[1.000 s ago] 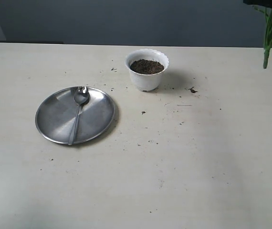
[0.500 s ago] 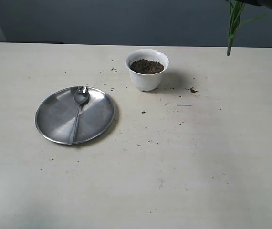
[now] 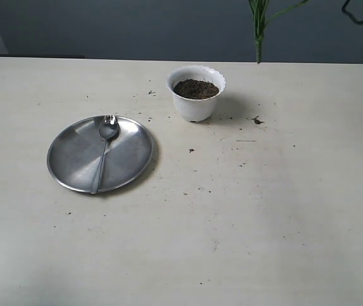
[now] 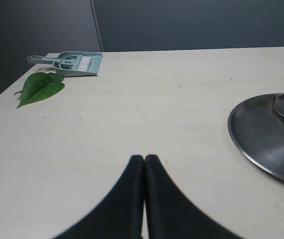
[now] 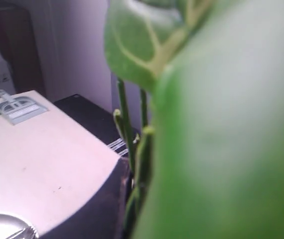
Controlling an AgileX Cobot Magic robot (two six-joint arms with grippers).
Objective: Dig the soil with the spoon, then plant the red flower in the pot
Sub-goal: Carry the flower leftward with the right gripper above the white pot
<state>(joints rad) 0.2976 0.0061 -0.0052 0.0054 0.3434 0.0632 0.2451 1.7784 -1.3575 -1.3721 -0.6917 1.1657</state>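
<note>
The white pot (image 3: 196,102) with a wavy rim holds dark soil (image 3: 195,88) at the table's back middle. The spoon (image 3: 104,150) lies across the steel plate (image 3: 73,159), left of the pot. The red flower's green stems (image 3: 257,29) hang in the air to the right of and above the pot; its petals are out of view. A broad green leaf (image 5: 221,149) and stems (image 5: 138,164) fill the right wrist view, with my right gripper (image 5: 136,199) shut on them. My left gripper (image 4: 144,158) is shut and empty, low over bare table left of the plate (image 4: 261,134).
Soil crumbs (image 3: 256,120) dot the table right of the pot. A small dustpan with brush (image 4: 72,63) and a loose green leaf (image 4: 40,87) lie near the far left corner. A black cable (image 3: 360,13) loops at the upper right.
The hanging stems have travelled left along the top of the exterior view, from the right edge to just right of the pot. Plate, spoon and pot stayed put.
</note>
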